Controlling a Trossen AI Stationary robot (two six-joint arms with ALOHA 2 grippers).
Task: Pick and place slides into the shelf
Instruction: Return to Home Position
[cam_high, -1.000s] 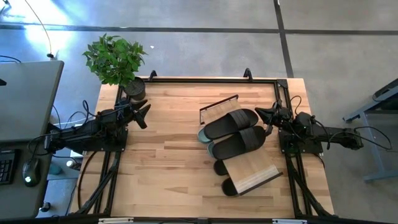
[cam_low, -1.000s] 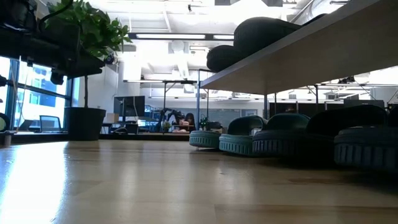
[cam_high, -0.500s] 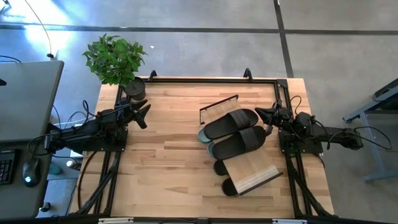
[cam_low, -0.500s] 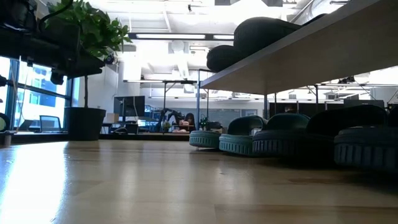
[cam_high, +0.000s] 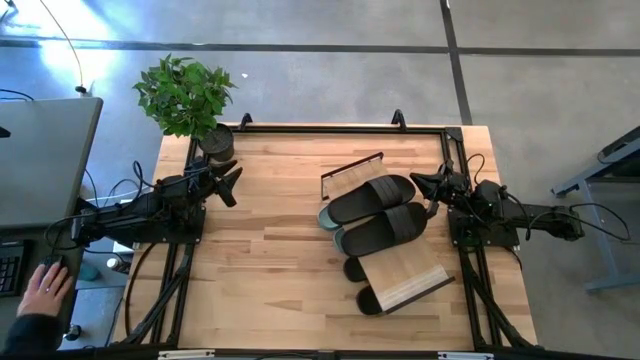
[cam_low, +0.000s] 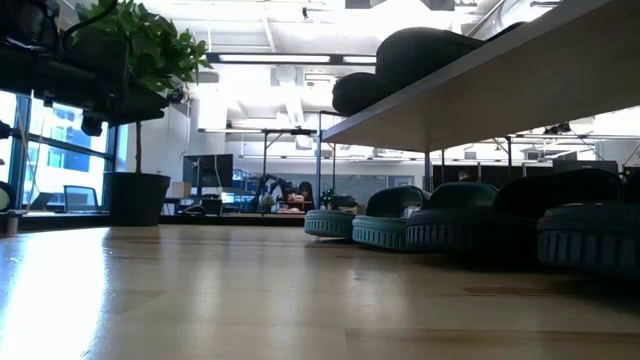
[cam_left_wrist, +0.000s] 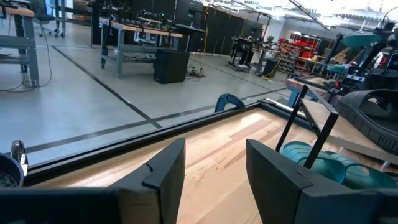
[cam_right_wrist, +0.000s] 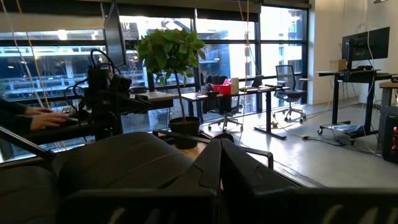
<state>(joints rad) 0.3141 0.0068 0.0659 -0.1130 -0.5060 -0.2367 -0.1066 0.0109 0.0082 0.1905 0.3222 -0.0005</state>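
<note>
A low shelf with a sloping light-wood plank top and thin black frame (cam_high: 408, 272) stands on the right half of the pale wooden surface (cam_high: 270, 250). Two black rubber slides (cam_high: 372, 198) lie side by side across its plank, while sage-green slides (cam_low: 385, 228) and further black slides (cam_high: 357, 268) sit beneath it, their ends peeping out. The left pincer (cam_high: 232, 184) hangs at the surface's left edge near a leafy potted plant (cam_high: 185, 95), fingers spread; the right pincer (cam_high: 418, 181) waits at the right edge, just beside the slides on top, fingers pressed together.
</note>
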